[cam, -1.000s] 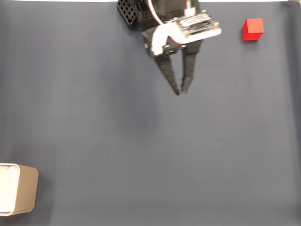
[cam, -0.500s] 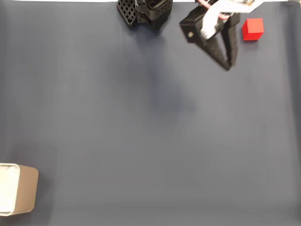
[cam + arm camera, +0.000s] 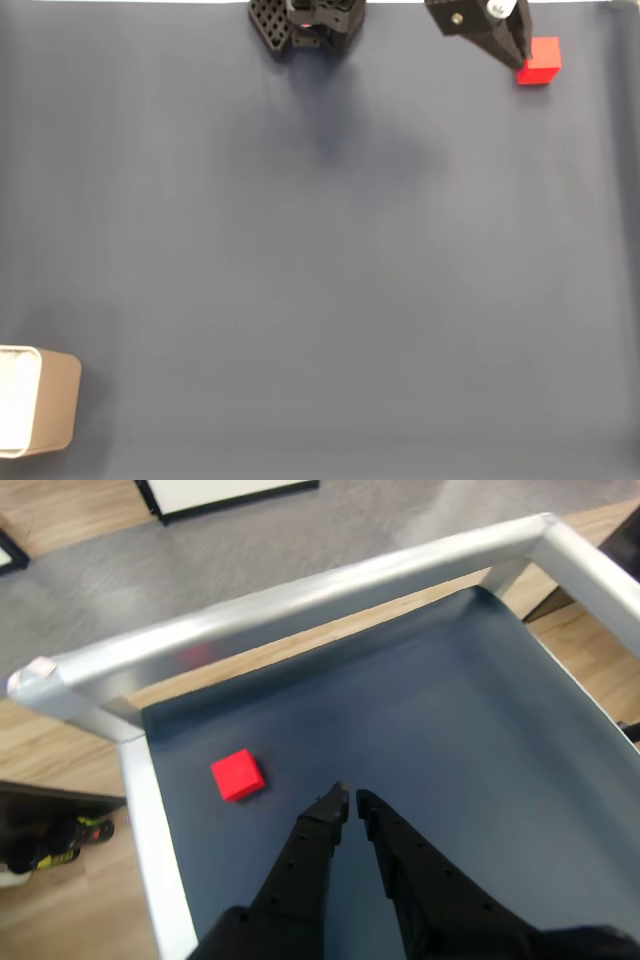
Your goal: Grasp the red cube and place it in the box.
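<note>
Gripper (image 3: 350, 800): two black fingers, tips nearly together with only a thin gap between them, nothing held. In the wrist view they rise from the bottom edge and the tips stand over bare mat. In the fixed view the gripper (image 3: 522, 62) reaches in from the top edge, its tips pointing down and to the right.

Red cube (image 3: 238, 774): resting on the mat, free of the fingers. In the wrist view it lies to the left of the fingertips and slightly beyond them, apart from both. In the fixed view the red cube (image 3: 541, 62) sits just right of the fingertips, and the black finger overlaps its left edge; contact cannot be told there.

Box (image 3: 48, 403): tan-sided with a white interior, cut by the left edge of the fixed view at the bottom corner, well apart from the fingers.

Mat (image 3: 320, 280): dark blue-grey, covering the table.

Frame (image 3: 300, 600): silver metal rail bordering the mat beyond the fingertips in the wrist view.

Arm base (image 3: 305, 22): black, at the top edge of the fixed view, left of the fingers.
</note>
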Robot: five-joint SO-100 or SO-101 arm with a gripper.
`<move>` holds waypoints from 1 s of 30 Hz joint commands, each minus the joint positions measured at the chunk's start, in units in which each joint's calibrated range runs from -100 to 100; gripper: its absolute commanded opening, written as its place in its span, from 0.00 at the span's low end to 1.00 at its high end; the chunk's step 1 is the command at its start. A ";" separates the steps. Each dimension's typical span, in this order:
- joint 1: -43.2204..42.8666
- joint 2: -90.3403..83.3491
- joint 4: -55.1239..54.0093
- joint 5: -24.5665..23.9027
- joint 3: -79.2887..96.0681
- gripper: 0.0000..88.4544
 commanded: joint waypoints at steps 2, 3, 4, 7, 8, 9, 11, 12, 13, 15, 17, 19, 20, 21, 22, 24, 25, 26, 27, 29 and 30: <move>-4.43 -1.55 3.21 1.03 -2.84 0.02; -5.14 -1.55 3.78 1.12 -2.84 0.03; -5.78 -1.64 4.36 1.22 -2.84 0.03; -7.34 -2.16 5.83 1.47 -2.66 0.06; -7.77 -2.51 6.32 1.66 -2.38 0.07; -8.19 -3.03 6.49 1.86 -1.84 0.08; -8.90 -4.07 6.65 2.20 -0.74 0.10; -9.26 -4.41 6.98 2.44 -0.38 0.11; -9.68 -4.67 7.31 2.59 -0.19 0.12; -10.39 -4.76 7.47 2.74 -0.01 0.14; -10.89 -4.76 7.55 2.88 0.35 0.16; -11.32 -4.76 8.04 3.08 0.63 0.17; -11.39 -4.76 8.37 3.17 0.72 0.18; -11.53 -4.76 8.54 3.22 0.81 0.18; -11.60 -4.76 8.37 3.22 0.81 0.18; -11.60 -4.67 7.55 2.74 0.81 0.18; -11.67 -4.67 7.47 2.59 0.81 0.18; -11.88 -4.67 7.47 2.44 0.81 0.18; -12.10 -4.67 7.31 2.15 0.81 0.18; -12.59 -4.67 7.06 1.76 0.81 0.18; -12.81 -4.76 6.98 1.56 0.81 0.20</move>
